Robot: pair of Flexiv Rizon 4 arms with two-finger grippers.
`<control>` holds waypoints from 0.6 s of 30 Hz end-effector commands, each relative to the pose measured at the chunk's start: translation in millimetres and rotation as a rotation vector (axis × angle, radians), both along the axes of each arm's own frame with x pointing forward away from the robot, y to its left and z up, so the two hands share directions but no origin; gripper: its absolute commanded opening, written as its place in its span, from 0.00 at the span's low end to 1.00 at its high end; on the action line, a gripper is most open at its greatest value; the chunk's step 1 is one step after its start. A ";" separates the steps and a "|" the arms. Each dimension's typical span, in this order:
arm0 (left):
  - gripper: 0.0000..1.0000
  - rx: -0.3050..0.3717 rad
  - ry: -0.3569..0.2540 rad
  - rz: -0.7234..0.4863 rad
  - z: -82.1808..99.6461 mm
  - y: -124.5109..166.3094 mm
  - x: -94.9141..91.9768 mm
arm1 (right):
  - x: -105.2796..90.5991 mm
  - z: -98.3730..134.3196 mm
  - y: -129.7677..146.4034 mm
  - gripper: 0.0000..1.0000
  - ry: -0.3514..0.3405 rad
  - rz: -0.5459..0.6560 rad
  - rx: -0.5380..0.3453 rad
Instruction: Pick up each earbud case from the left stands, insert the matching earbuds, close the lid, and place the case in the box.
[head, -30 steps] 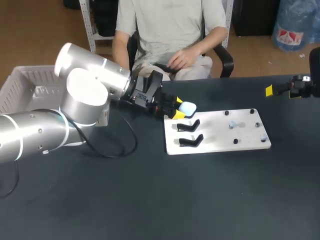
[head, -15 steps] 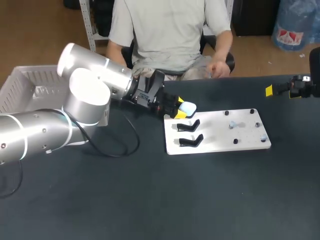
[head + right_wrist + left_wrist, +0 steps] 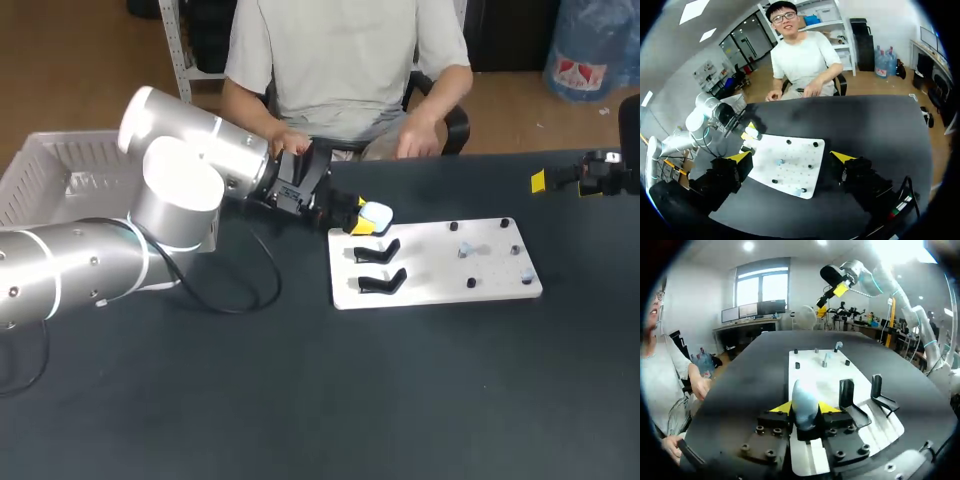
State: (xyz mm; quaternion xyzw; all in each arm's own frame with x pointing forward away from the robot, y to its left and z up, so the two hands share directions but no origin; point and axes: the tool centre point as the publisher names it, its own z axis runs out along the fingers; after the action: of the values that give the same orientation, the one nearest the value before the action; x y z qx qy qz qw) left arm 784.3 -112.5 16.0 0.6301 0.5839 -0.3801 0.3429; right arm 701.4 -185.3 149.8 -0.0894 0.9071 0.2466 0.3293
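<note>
Gripping a smooth rounded case (image 3: 804, 401), left hand (image 3: 361, 219)

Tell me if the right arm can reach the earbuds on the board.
Probably yes: nothing covers the earbuds, the right tool is open, the left tool holds the case by the stands.

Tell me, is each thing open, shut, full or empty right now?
left gripper: shut on the earbud case.
earbud case: on its stand, lid looks closed.
far black stand: holding the earbud case.
near black stand: empty.
right gripper: open, holding nothing.
earbuds: sitting on the white board.
</note>
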 end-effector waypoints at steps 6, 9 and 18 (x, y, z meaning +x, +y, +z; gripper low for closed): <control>0.00 -0.023 0.000 -0.008 13.9 12.1 -3.1 | -0.1 -0.3 -0.7 1.00 0.000 0.002 0.001; 0.00 -0.052 -0.001 0.005 27.8 20.0 -7.0 | -0.1 -0.3 -0.7 1.00 0.000 0.002 0.001; 0.00 -0.256 -0.058 0.125 90.7 31.4 -21.7 | -0.1 -0.3 -0.7 1.00 0.000 0.002 0.001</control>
State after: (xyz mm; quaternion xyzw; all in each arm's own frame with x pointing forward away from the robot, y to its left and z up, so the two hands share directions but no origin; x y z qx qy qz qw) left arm 793.9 -90.9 98.1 0.5840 0.5441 -0.4390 0.4127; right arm 701.4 -185.3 149.8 -0.0894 0.9071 0.2466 0.3293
